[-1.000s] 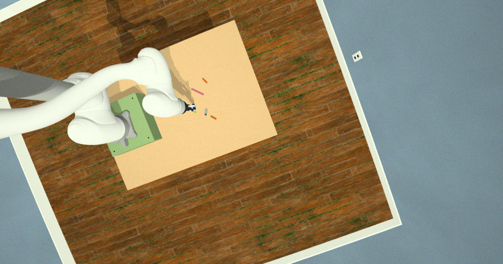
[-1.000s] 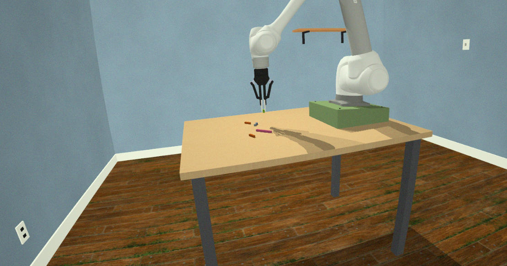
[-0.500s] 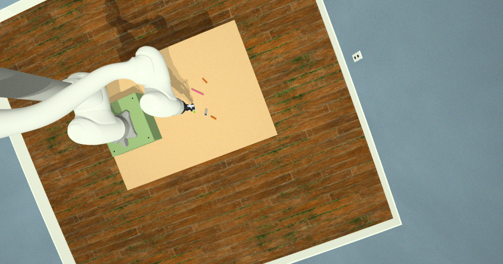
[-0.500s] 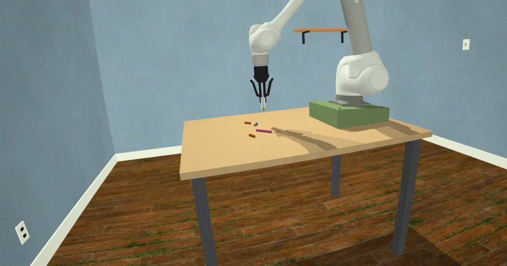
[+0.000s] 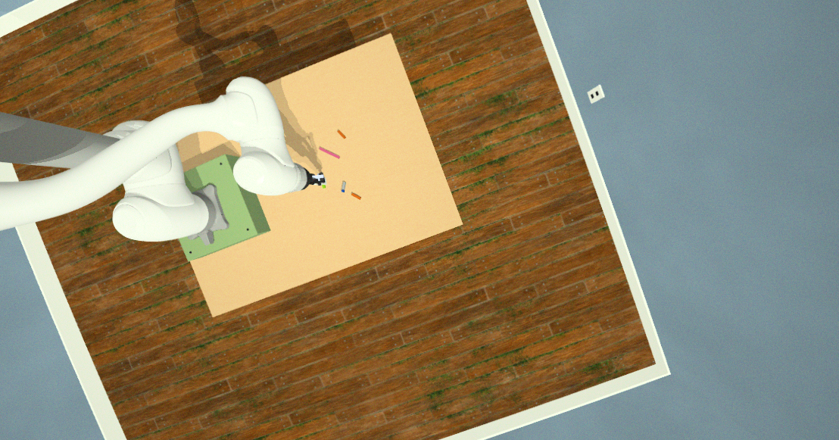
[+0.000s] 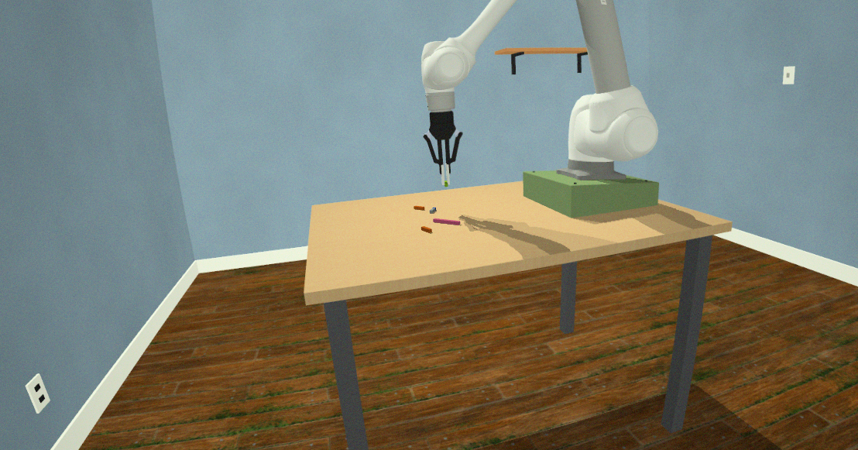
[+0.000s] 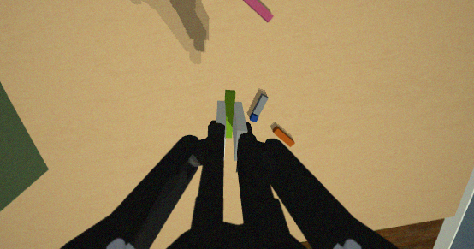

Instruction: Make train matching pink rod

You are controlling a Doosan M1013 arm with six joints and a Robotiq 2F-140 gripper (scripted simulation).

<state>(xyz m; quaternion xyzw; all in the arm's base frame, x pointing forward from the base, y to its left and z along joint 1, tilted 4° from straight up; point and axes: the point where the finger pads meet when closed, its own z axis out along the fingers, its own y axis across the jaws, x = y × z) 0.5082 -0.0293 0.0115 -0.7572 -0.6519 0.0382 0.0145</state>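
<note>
Top view: we found the gripper (image 5: 319, 179) over the table (image 5: 363, 73), near its middle, at the end of the white arm (image 5: 176, 126). A small spot of the lime rod (image 5: 323, 186) showed at the fingertips. The pink rod (image 5: 329, 152) lay flat just beyond the gripper. The grey rod (image 5: 344, 185) lay a little to one side, with the blue rod (image 5: 342, 190) at its end; we could not tell whether the two touched. One orange rod (image 5: 355, 195) lay near the blue one, apart from it. A second orange rod (image 5: 341, 134) lay well apart, past the pink rod. The arm stood on a green base block (image 5: 249, 213) at the table's edge.

Exterior view: we noted the gripper (image 6: 445, 173) pointing straight down, clearly raised above the table (image 6: 360, 279). The lime rod (image 6: 446, 180) was held level between the fingertips, clear of the surface. The pink rod (image 6: 446, 221) and the other rods lay flat below.

Wrist view: we recorded the gripper (image 7: 229, 116) closed almost fully, clamping the lime rod (image 7: 229, 106) between its pale pads (image 7: 221, 112), one end of the rod projecting sideways past them. The grey rod (image 7: 259, 103) and blue rod (image 7: 254, 117) appeared end to end, close beside the fingertips in this view; the orange rod (image 7: 283, 136) lay next to them, and the pink rod (image 7: 250, 1) at the upper edge.
</note>
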